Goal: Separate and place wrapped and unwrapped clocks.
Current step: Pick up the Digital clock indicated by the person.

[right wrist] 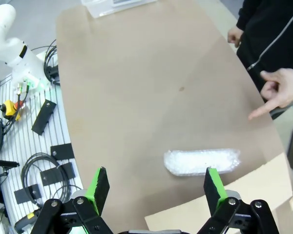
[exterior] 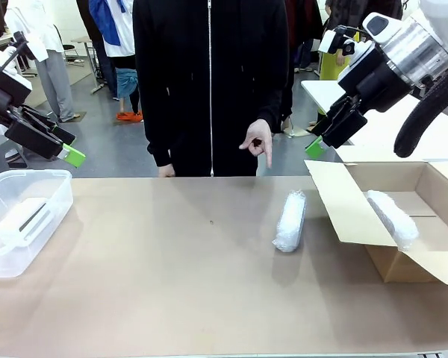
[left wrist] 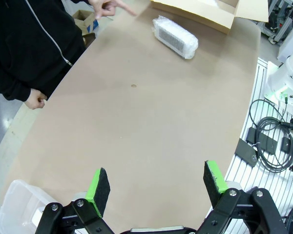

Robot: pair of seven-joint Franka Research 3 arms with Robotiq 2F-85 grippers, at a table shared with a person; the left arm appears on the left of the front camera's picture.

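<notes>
On the table (exterior: 172, 283), a bubble-wrap bundle (exterior: 290, 221) lies beside the cardboard box (exterior: 345, 203); left tool (left wrist: 156, 180) and right tool (right wrist: 156, 181) both wide open, empty.

Front camera: fixed on the robot's side, set above the near edge of the table (exterior: 172, 298). It faces straight across at the person (exterior: 209, 74) on the far side. It sits well back, so the full tabletop is in frame, from the clear bin (exterior: 54, 216) at frame left to the cardboard box (exterior: 343, 201) at frame right.

Left wrist camera: high above the table, looking down and across past the left gripper (left wrist: 156, 184) at frame bottom. The view is rolled, so the person is at upper left.

Right wrist camera: high, looking down past the right gripper (right wrist: 155, 186). The person is at upper right.

Overlap: all three views take in the wrapped bundle (exterior: 290, 221), the dark spot (exterior: 211, 221) mid-table and the pointing hand (exterior: 257, 142).
</notes>
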